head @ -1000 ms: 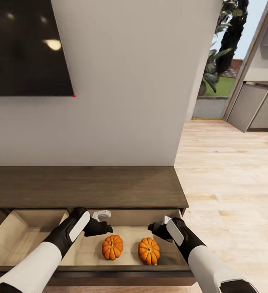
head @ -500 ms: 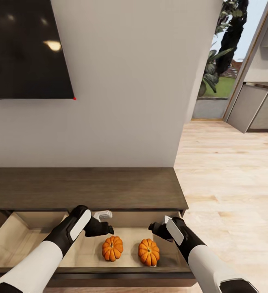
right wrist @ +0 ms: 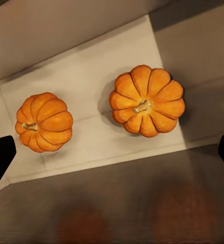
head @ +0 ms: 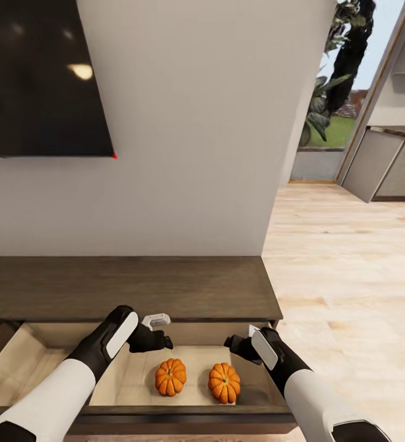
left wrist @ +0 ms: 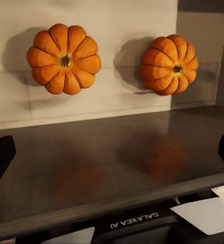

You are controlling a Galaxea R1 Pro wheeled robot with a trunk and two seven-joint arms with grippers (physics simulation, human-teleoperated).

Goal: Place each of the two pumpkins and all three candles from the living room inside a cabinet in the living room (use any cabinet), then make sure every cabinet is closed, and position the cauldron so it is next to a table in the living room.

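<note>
**Two pumpkins in the open drawer, both grippers above them and empty**

At the upper left of the head view hangs a black TV [head: 39,77] on a pale wall [head: 190,135]. Below it, across the lower left and middle of the frame, runs the dark cabinet [head: 128,287], its drawer [head: 42,362] pulled out toward the camera with pale wood inside.

The left gripper [head: 164,331] sits low in the frame, left of centre, over the back of the drawer. Its fingers are spread well apart and hold nothing; in the left wrist view only the two dark fingertips [left wrist: 0,157] show at the frame's edges, with the dark cabinet wood between them.

Just below and right of it, the left pumpkin [head: 170,377] rests on the drawer floor. The right pumpkin [head: 224,383] lies near it, the two apart and not touching. Both sit upright, stems up, in the right part of the drawer.

The right gripper [head: 238,345] hovers just above the right pumpkin, lower centre-right of the frame. It too is wide open and empty, its dark fingertips [right wrist: 1,155] at the edges of the right wrist view, both pumpkins seen beyond.

At the right, a light plank floor [head: 349,276] runs up to grey units [head: 386,159] and a doorway with greenery [head: 334,73] at the upper right.
</note>
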